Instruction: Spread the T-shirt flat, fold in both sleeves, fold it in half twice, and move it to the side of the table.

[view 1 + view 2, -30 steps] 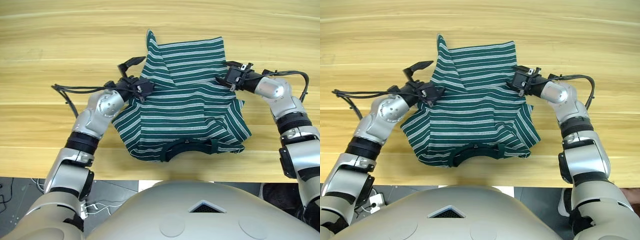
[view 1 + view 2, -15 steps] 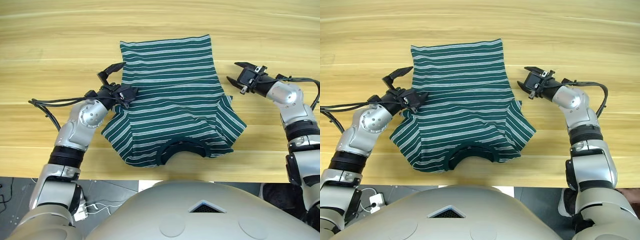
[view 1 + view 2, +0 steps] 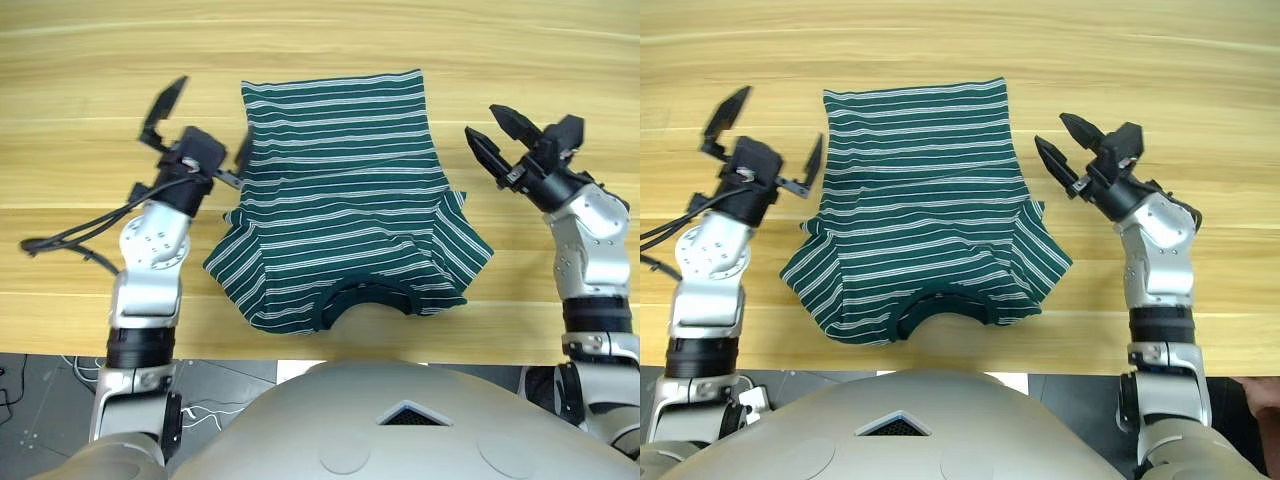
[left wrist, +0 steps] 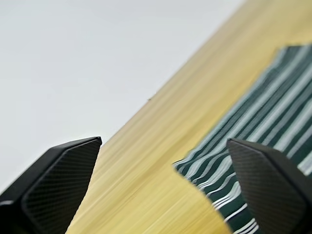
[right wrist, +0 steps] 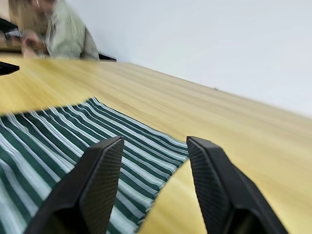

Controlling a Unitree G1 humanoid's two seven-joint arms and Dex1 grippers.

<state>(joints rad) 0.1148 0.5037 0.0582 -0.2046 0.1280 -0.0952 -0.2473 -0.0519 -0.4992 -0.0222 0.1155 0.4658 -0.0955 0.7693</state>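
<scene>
The green striped T-shirt (image 3: 340,215) lies on the wooden table (image 3: 100,60), about midway along its near edge. Its collar (image 3: 368,298) points to that near edge and its straight hem to the far edge. The half by the hem lies smooth, while the shoulder end spreads wider and is rumpled on both sides (how the sleeves are tucked there is hard to make out). The left gripper (image 3: 208,120) hovers just beside the shirt's left edge, its two fingers spread wide and holding nothing. The right gripper (image 3: 485,122) hangs off the shirt's right edge, apart from the cloth, its fingers likewise parted and empty.
</scene>
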